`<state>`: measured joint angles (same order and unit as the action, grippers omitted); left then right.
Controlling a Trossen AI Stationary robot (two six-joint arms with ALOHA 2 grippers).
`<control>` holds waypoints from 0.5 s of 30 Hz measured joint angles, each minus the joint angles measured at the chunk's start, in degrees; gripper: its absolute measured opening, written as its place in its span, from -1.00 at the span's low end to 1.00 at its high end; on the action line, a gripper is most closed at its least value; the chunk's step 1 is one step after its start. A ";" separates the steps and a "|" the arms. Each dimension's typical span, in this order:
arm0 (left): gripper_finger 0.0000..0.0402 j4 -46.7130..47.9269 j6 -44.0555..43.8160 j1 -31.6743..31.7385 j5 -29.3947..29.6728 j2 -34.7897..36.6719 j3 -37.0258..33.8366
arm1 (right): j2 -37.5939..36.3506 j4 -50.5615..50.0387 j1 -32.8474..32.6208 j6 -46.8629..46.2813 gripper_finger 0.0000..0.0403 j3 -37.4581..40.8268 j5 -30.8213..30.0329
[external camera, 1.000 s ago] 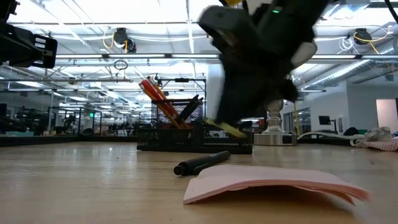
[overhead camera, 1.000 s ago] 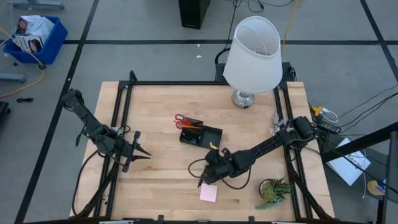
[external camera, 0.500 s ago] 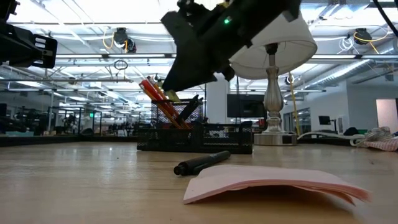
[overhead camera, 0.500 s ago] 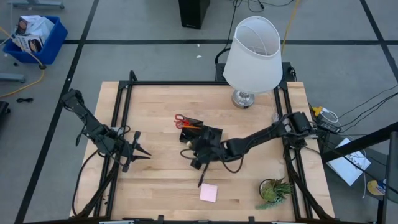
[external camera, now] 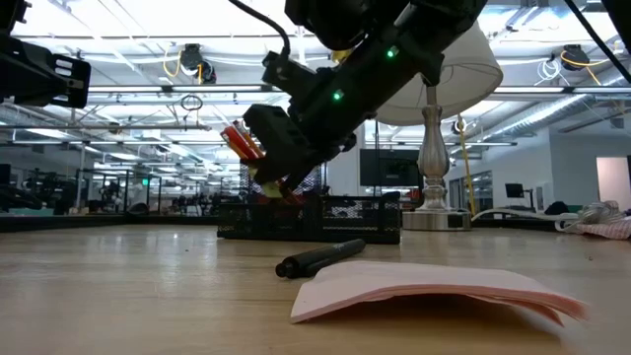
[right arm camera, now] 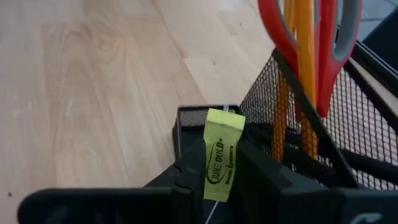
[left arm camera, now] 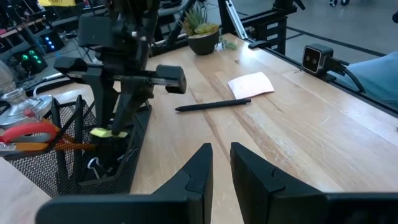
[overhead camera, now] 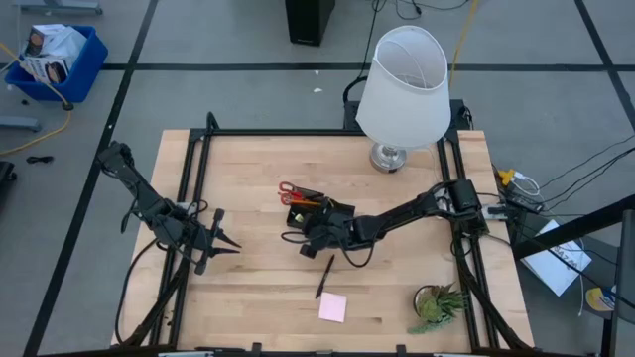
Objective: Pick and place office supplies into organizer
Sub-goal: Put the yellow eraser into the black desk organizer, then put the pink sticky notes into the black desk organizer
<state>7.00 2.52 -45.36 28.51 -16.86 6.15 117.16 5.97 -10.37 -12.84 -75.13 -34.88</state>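
My right gripper (overhead camera: 311,236) is shut on a small yellow-green eraser (right arm camera: 222,152) at the near left corner of the black mesh organizer (overhead camera: 322,212), over a low compartment (right arm camera: 199,118). Red-handled scissors (right arm camera: 311,37) and orange pencils (right arm camera: 303,56) stand upright in the organizer's taller section. A black pen (overhead camera: 324,278) and a pink sticky-note pad (overhead camera: 333,306) lie flat on the table nearer the front edge. My left gripper (left arm camera: 221,158) waits at the table's left, its fingers almost together with nothing between them. My right gripper pinches the eraser between its two fingers (right arm camera: 189,168), which sit on its two narrow long sides (right arm camera: 210,168) at its rear half. The free end (right arm camera: 225,121) sticks out past the fingertips. The fingers slant down from the table's right. The eraser is held low, about at the rim of the low compartment.
A white-shaded lamp (overhead camera: 402,84) stands at the far right of the table. A small green potted plant (overhead camera: 437,304) sits at the near right corner. Bare wood (overhead camera: 248,288) lies between my left gripper and the pen.
My right gripper has carried the eraser from beside the sticky-note pad toward the far left, up to the organizer's near left corner. Its wrist has rolled and tipped on the way. The pen and pad stay where they were.
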 joint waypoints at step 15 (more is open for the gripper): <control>-0.69 0.03 0.00 0.02 0.00 0.00 0.00 | 0.09 -0.98 0.15 -0.23 -0.28 0.01 -2.69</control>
<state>7.03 2.52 -45.34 28.51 -16.86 6.15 117.25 4.99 -10.22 -13.07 -75.11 -37.57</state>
